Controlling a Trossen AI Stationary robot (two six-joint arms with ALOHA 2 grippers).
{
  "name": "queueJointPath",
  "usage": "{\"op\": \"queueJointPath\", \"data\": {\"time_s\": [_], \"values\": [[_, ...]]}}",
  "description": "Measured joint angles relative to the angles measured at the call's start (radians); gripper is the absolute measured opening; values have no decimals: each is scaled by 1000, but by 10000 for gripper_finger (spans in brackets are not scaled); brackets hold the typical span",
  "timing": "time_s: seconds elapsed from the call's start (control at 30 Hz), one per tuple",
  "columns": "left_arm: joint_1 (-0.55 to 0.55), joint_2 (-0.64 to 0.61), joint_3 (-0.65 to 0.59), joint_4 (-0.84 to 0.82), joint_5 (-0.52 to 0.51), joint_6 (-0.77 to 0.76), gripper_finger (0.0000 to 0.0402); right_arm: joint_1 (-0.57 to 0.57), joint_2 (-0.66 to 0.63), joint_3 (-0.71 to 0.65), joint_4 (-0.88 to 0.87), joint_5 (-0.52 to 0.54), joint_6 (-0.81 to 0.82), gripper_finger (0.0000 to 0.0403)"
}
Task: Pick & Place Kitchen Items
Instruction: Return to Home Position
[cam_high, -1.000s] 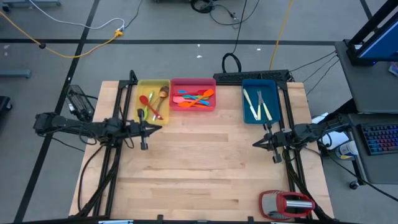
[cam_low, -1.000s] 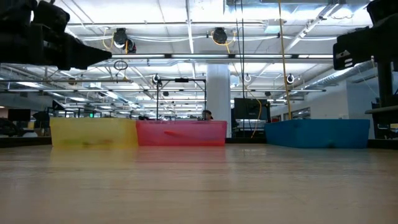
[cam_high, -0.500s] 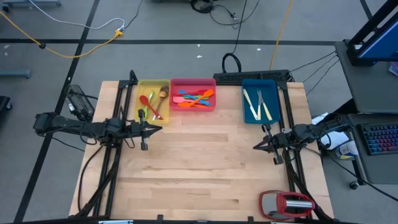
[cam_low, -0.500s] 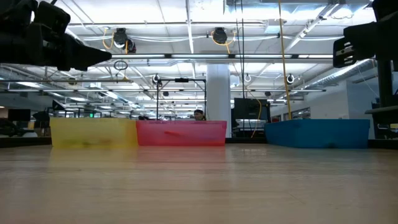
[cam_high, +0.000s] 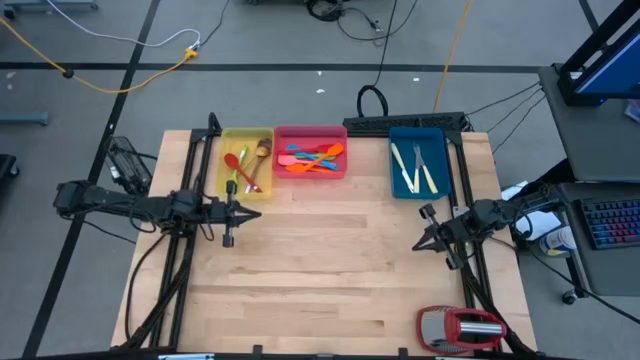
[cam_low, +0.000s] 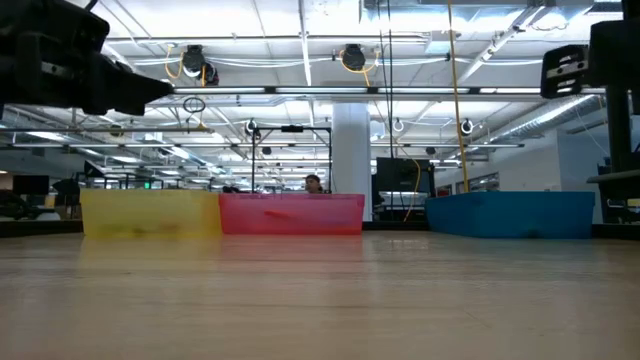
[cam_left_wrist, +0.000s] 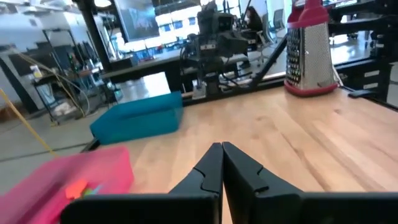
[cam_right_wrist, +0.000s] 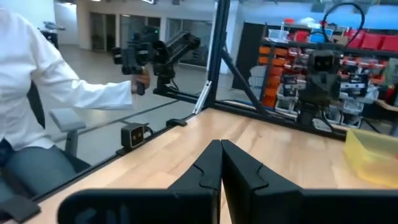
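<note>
Lying sorted in trays: spoons (cam_high: 247, 165), yellow tray (cam_high: 246, 131); spatulas (cam_high: 312, 157), pink tray (cam_high: 310, 130); knives (cam_high: 417, 168), blue tray (cam_high: 418, 130). Light, stiff, slim, probably slippery; best pinched mid-handle. Left gripper (cam_high: 254, 212), right gripper (cam_high: 418, 245) closed, empty, over table (cam_high: 330, 270).

Yellow tray (cam_high: 247, 131) and pink tray (cam_high: 310, 129) sit near the left gripper (cam_high: 255, 212), far-edge side. Blue tray (cam_high: 443, 150) sits likewise near the right gripper (cam_high: 418, 243). Red-and-silver grater (cam_high: 460, 328) lies well apart from it, near-edge side.

Three trays (cam_high: 419, 130), one grater (cam_high: 462, 328), perhaps three knives (cam_high: 427, 172)
</note>
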Motion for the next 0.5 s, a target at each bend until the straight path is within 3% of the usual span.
{"op": "queueJointPath", "data": {"time_s": [0.23,0.5], "values": [[0,0,0,-46,0,-99,17,0,5,0,-16,119,65,0],[0,0,0,-41,-8,-56,18,0,5,-1,-14,159,100,0]]}}
